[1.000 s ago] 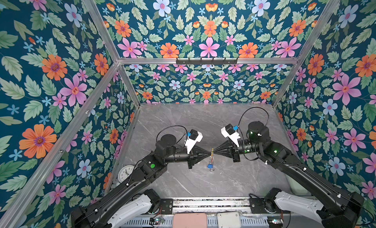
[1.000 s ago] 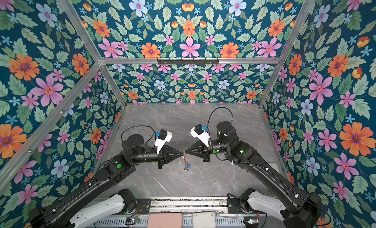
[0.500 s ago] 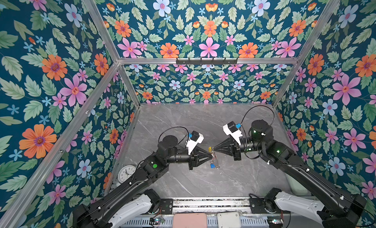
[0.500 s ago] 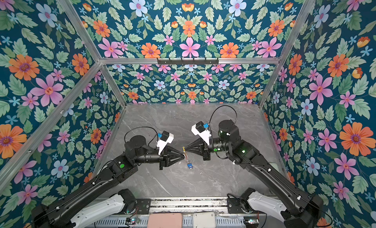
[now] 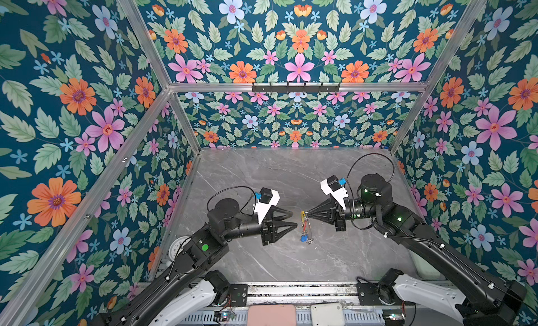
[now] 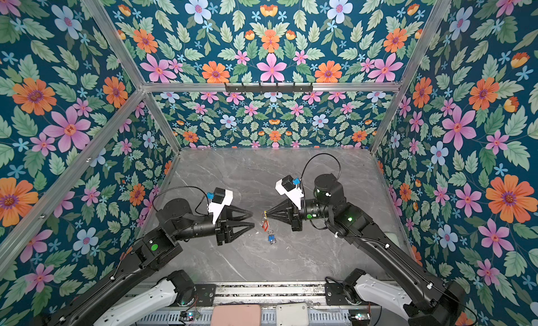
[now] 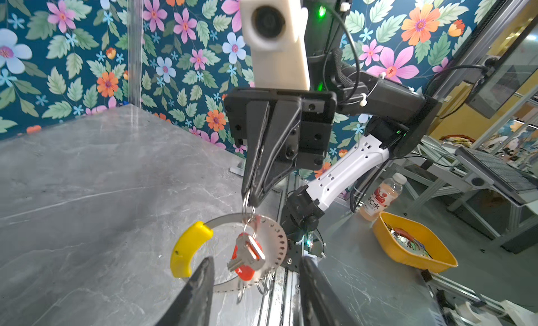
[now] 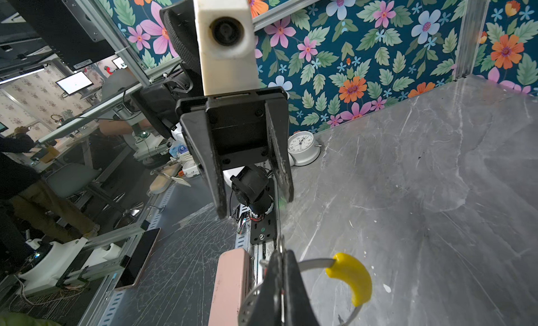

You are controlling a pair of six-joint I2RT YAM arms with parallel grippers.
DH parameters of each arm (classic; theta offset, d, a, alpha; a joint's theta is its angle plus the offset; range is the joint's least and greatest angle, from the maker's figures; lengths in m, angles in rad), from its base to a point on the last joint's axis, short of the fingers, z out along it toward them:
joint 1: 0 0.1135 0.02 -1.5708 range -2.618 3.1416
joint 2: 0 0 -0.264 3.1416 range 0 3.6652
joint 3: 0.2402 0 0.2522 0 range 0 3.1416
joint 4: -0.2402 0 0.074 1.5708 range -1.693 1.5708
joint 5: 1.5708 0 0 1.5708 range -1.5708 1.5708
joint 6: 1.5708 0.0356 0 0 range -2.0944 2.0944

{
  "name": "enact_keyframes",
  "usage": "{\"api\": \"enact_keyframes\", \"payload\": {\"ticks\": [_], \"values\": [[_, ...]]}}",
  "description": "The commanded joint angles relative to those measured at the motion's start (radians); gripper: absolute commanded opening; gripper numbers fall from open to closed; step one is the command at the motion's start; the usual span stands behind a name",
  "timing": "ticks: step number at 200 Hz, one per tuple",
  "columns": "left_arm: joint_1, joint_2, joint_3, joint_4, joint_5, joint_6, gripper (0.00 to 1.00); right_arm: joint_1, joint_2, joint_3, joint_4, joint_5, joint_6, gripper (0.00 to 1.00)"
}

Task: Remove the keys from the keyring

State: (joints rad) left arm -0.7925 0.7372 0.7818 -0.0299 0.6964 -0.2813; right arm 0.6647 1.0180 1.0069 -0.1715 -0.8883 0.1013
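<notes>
The keyring (image 7: pixel 276 243), a thin grey ring with a yellow segment (image 7: pixel 189 251), hangs in the air at mid-table from a small metal loop. My right gripper (image 5: pixel 305 214) is shut on that loop. A red-tagged key (image 7: pixel 247 257) dangles inside the ring. In both top views a blue-tagged key (image 5: pixel 303 238) sits at the low end of the bunch (image 6: pixel 265 222); I cannot tell whether it touches the table. My left gripper (image 5: pixel 294 219) is open just left of the ring, touching nothing. Its two fingers (image 7: pixel 201 289) frame the ring in the left wrist view.
The grey marble table (image 5: pixel 262 179) is walled by floral panels on three sides. A white clock (image 5: pixel 177 246) stands at the front left edge. A pink device (image 5: pixel 272 314) and a white box (image 5: pixel 327 314) lie on the front rail. A yellow bin (image 7: pixel 407 246) sits outside.
My left gripper has let go of the keyring, opened and drawn back to the left. The right gripper stays shut on the ring.
</notes>
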Motion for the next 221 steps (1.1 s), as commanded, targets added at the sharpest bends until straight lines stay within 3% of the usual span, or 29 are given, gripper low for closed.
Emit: {"api": "enact_keyframes", "payload": {"ticks": [1, 42, 80, 165, 221], "values": [[0.001, 0.009, -0.031, 0.174, -0.013, -0.055, 0.52, 0.001, -0.007, -0.001, 0.061, -0.001, 0.022, 0.0], [0.001, 0.063, -0.08, 0.385, 0.024, -0.147, 0.56, 0.001, -0.013, -0.007, 0.098, -0.001, 0.05, 0.0], [0.0, 0.101, -0.092, 0.445, 0.034, -0.18, 0.54, 0.001, -0.012, -0.011, 0.121, -0.001, 0.064, 0.0], [0.001, 0.152, -0.117, 0.542, 0.068, -0.238, 0.28, 0.001, -0.004, -0.014, 0.151, 0.007, 0.084, 0.0], [0.001, 0.151, -0.124, 0.563, 0.078, -0.252, 0.05, 0.001, -0.001, -0.017, 0.159, 0.015, 0.087, 0.0]]}}
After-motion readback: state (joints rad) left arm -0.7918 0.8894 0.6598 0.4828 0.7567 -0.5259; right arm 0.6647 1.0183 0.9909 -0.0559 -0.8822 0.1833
